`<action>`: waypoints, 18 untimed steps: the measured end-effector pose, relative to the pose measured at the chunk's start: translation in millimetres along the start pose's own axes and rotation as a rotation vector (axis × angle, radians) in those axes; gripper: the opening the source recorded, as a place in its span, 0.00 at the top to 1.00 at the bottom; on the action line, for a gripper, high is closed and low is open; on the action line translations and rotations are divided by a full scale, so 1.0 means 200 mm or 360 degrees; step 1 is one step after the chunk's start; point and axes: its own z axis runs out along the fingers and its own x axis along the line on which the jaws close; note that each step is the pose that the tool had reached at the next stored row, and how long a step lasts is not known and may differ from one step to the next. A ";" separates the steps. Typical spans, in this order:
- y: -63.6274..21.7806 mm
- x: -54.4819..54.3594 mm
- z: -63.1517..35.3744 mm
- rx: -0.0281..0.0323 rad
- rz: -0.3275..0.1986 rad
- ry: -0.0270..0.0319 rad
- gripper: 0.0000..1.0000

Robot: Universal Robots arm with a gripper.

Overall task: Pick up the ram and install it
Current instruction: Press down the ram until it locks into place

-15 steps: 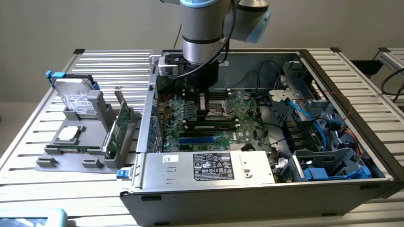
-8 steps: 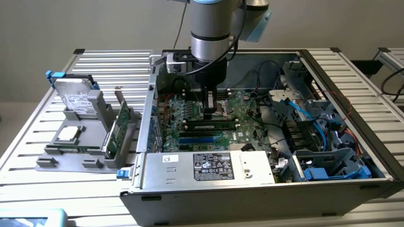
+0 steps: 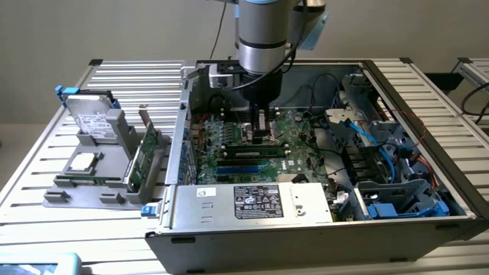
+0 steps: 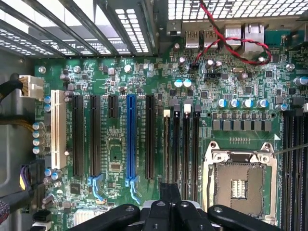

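End effector just above ram

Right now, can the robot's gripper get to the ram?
Probably yes. The gripper hangs inside the open case, just above the ram on the motherboard. No cable or card seems to lie between them.
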 end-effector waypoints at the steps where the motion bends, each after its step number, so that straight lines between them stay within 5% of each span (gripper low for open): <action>1: -0.006 0.00 0.000 0.00000 0.0000 0.00001 0.89; 11: -0.008 0.00 0.000 -0.00008 0.0003 0.00003 0.89; 18: -0.008 0.00 0.000 -0.00134 0.0162 0.00032 0.89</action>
